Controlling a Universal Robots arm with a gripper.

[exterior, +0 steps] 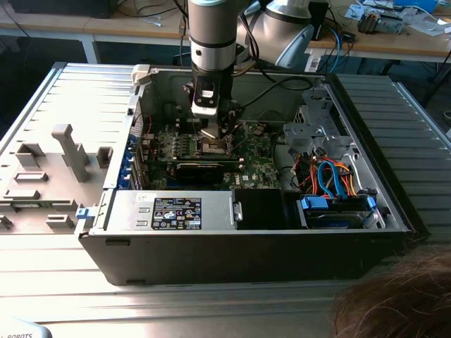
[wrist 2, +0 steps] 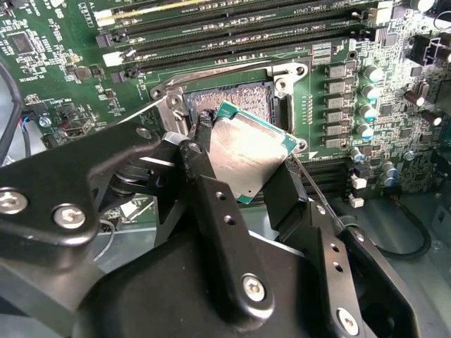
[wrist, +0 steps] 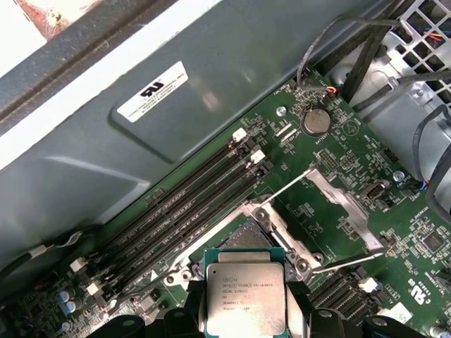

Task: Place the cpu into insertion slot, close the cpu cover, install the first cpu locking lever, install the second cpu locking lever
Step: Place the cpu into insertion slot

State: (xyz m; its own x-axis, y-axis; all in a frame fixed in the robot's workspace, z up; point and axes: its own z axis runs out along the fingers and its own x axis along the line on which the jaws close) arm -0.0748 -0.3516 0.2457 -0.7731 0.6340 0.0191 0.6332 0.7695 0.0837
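The jaws are clamped on opposite edges of the cpu (wrist 2: 248, 151), metal top up, likely to keep its underside untouched. It hangs just above the insertion slot (wrist: 248, 238), not yet seated. The cpu cover (wrist: 347, 205) stands swung open beside it, leaving the socket free.

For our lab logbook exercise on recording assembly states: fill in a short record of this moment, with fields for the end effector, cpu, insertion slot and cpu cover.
end effector: shut on the cpu, inside the open computer case
cpu: gripped by two opposite edges, metal top showing, over the insertion slot, not seated
insertion slot: uncovered, dark centre partly hidden by the cpu
cpu cover: swung open beside the slot
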